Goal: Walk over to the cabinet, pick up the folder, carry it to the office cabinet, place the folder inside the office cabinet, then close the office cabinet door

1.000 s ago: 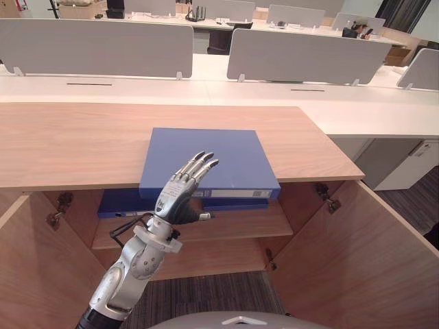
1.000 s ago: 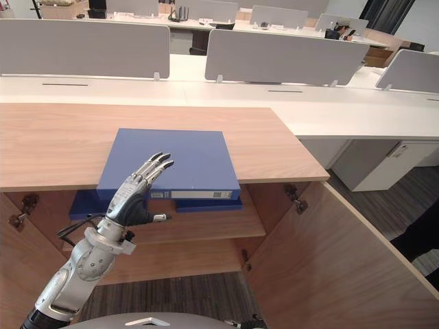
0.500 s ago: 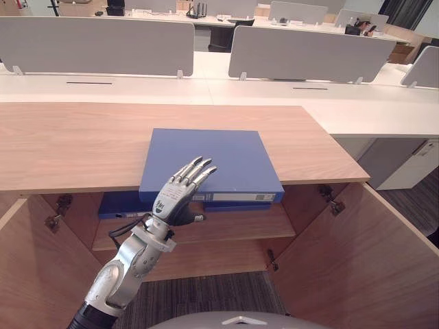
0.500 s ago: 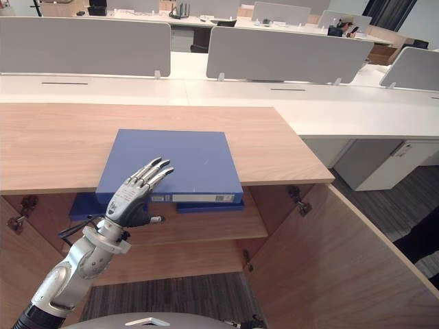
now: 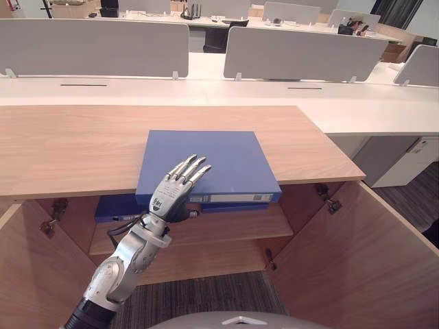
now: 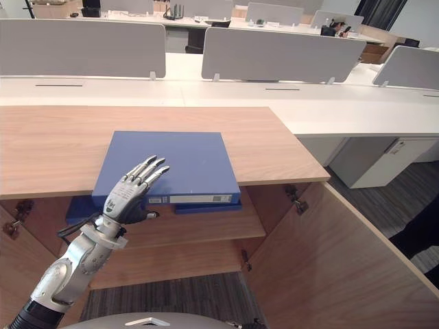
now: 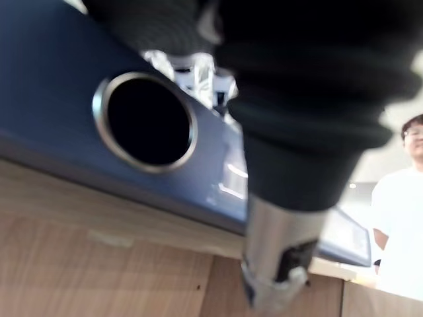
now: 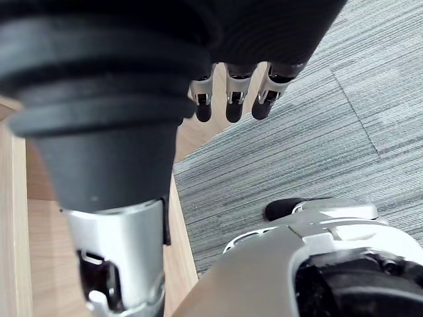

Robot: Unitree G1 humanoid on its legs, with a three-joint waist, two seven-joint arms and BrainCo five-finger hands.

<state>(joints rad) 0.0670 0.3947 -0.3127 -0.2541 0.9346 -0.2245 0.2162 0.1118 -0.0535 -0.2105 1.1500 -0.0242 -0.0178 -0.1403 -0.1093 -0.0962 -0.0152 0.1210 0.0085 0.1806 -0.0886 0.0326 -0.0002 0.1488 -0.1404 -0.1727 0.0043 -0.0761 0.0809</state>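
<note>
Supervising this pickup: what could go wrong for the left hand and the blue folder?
The folder overhangs the cabinet top at the front, and the left hand lies over it with straight fingers; dragged before gripping, it may tip off. The thumb could also snag the second folder on the shelf beneath.

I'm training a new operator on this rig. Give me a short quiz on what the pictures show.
1. True or false: the cabinet doors stand open.
2. The top folder lies: A) on the cabinet top, jutting over its front edge; B) on the lower shelf; C) on the floor.
3. Fill in: the left hand reaches over the folder's front edge with its fingers ____.
Key: 1 true; 2 A; 3 straight.
</note>
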